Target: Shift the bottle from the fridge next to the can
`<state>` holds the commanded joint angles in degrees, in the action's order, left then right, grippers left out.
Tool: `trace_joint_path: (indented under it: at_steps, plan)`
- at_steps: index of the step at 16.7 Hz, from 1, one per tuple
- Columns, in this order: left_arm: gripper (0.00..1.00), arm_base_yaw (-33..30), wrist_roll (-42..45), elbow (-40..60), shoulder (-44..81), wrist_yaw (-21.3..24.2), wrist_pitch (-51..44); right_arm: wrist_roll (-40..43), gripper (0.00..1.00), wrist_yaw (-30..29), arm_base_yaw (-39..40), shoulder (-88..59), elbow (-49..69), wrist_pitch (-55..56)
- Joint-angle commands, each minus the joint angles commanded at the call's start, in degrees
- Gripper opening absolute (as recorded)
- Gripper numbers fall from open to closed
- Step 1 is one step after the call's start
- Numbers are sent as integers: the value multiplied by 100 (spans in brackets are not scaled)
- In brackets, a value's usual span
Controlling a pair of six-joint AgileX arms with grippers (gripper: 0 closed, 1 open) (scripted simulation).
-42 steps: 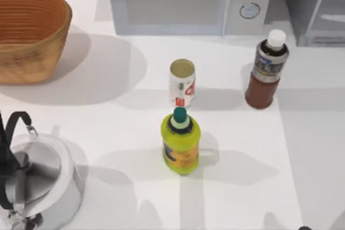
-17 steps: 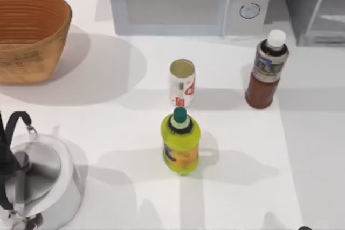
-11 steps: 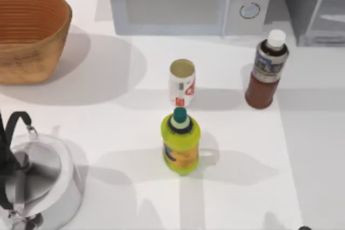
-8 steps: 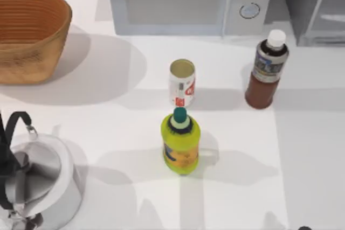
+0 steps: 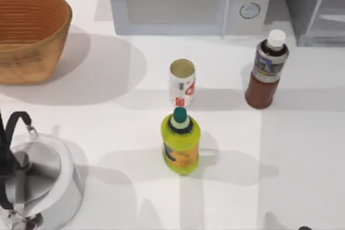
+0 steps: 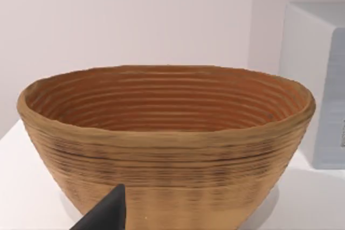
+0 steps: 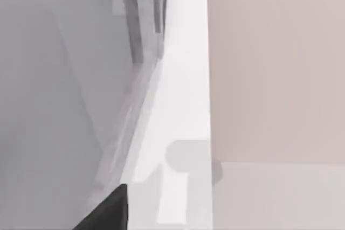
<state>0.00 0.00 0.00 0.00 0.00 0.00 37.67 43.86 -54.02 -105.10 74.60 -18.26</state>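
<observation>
White table [image 5: 108, 133] (pale pink wall [image 6: 135, 20])

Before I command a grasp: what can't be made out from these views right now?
- Fridge: cut off by the top view's upper right edge; its interior is unreadable.
- Kettle: cut off by the top view's lower left corner.
- Bottle label: print too small, top view.
- Both grippers' finger state: just a dark tip in each wrist view.

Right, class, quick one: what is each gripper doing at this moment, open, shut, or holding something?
Left gripper: cannot be told; it faces the basket.
Right gripper: cannot be told; it is by the fridge.
</observation>
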Motion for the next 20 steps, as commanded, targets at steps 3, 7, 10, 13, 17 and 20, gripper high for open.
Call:
trace_joint_path:
  at_steps: [3,7,10,13,17,20]
  plan:
    - [100,0,0,0,0,0,0,-82,100,-14,70,7,-1,82]
    - [100,0,0,0,0,0,0,-133,100,-71,79,39,-60,133]
    - [100,0,0,0,0,0,0,-558,100,-520,635,141,-240,374]
    - [100,0,0,0,0,0,0,-1254,100,-1298,1695,329,-558,767]
    - [100,0,0,0,0,0,0,-2370,100,-2604,3492,698,-1093,1404]
    - [100,0,0,0,0,0,0,-3134,100,-3508,4594,989,-1482,1841]
